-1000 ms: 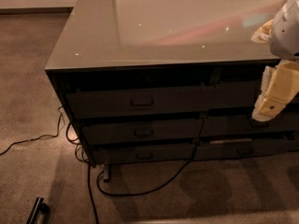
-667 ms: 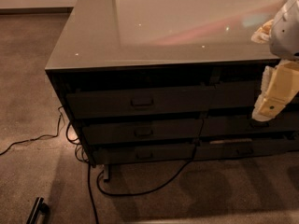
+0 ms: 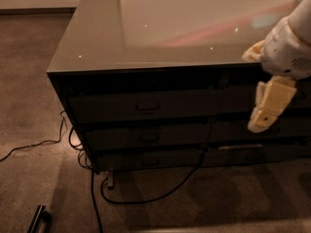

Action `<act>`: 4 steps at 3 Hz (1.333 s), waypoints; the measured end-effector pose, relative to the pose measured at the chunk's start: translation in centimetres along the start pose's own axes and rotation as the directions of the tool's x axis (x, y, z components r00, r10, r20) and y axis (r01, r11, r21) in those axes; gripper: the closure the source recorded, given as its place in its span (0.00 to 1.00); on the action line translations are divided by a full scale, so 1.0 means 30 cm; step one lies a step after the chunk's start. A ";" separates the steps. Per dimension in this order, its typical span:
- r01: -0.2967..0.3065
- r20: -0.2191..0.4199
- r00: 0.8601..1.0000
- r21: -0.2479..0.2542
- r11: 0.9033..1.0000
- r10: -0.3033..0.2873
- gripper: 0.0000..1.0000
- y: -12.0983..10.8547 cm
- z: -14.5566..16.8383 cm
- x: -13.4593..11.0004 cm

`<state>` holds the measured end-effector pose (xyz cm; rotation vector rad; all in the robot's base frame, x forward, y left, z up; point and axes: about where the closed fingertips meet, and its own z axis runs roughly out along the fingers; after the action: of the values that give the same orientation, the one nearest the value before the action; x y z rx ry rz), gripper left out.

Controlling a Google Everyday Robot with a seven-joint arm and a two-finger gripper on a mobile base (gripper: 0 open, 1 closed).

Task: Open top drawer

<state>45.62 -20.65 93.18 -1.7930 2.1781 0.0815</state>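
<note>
The top drawer point(image 3: 107, 108) is sitting in the left-centre of the frame, just under the front edge of a low, wide cabinet point(image 3: 63, 89), and its flat dark front is lying level with the fronts around it, so it is showing as closed. A small rectangular bar handle point(image 3: 147, 107) is standing out at the middle of that front. Below it, two shallower dark drawers are stacking downward, the middle drawer point(image 3: 112, 140) and then the bottom drawer point(image 3: 121, 161), each carrying a like handle. A second column of drawer fronts is running to the right of these, partly covered by the arm. The glossy cabinet top point(image 3: 194, 23) is filling the upper half of the frame and reflecting pale pinkish light with a few bright specks. The gripper point(image 3: 269, 106) is hanging at the right edge of the frame, in front of the right-hand column of drawers and well apart from the top drawer's handle; its cream-coloured part is pointing downward and slightly left from the white wrist housing point(image 3: 289, 52) above it. Whether the gripper is spread apart or drawn together cannot be told from this angle, and it is gripping nothing that is visible. A black cable point(image 3: 146, 199) is looping across the brown floor point(image 3: 29, 106) below the cabinet, and thinner wires are trailing off to the left. A dark bar-shaped object point(image 3: 39, 218) is lying at the lower left corner.
</note>
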 end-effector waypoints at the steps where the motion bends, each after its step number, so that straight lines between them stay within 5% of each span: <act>1: 0.039 0.014 0.999 -0.086 0.996 -0.038 0.00 -0.059 0.205 -0.002; 3: 0.108 0.058 0.993 -0.176 0.979 -0.099 0.00 -0.142 0.513 -0.068; 4: 0.119 0.022 0.993 -0.208 0.971 -0.117 0.00 -0.180 0.603 -0.100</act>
<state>55.06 -14.56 77.72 -2.0265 2.1176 0.3013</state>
